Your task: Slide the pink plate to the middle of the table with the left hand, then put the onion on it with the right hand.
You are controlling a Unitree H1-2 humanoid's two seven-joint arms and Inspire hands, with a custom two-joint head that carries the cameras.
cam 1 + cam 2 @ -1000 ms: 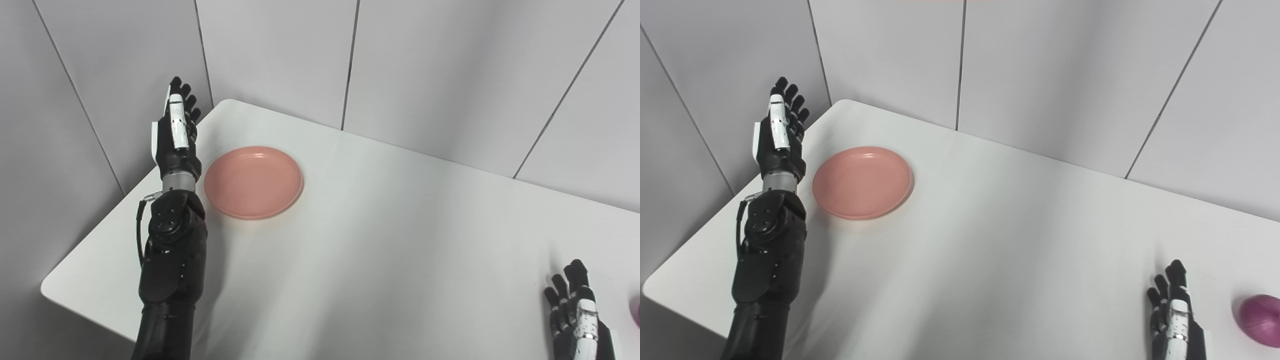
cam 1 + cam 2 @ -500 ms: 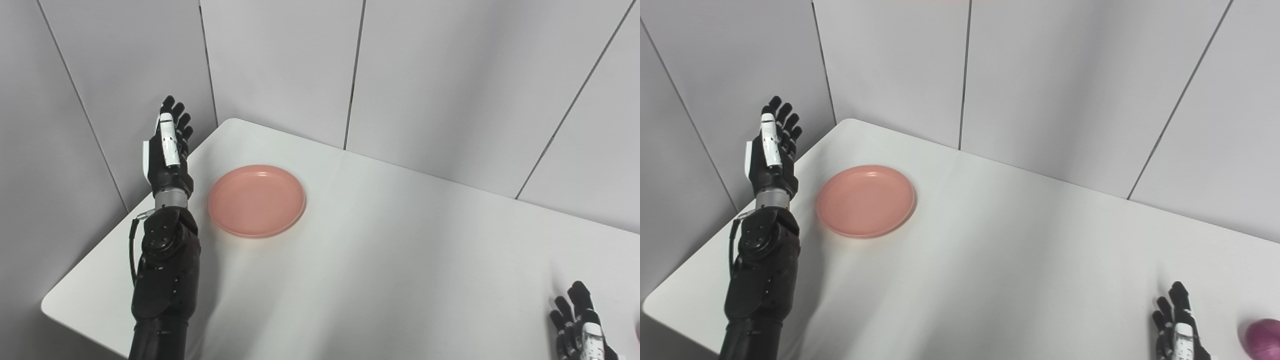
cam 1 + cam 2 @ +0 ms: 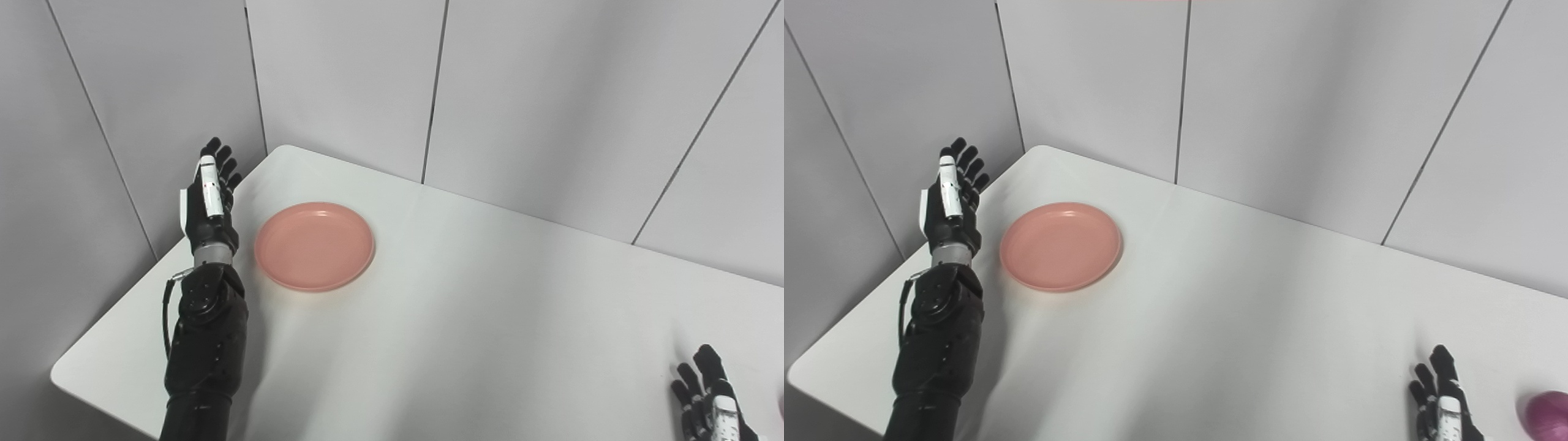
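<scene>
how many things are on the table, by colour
pink: 1, the plate
purple: 1, the onion, cut off at the frame edge
total: 2

the plate (image 3: 1060, 246) lay at the table's (image 3: 1225, 318) ten o'clock, the onion (image 3: 1547, 414) at four o'clock, well apart.

One pink plate (image 3: 1060, 246), one onion (image 3: 1545, 415), two hands.
</scene>
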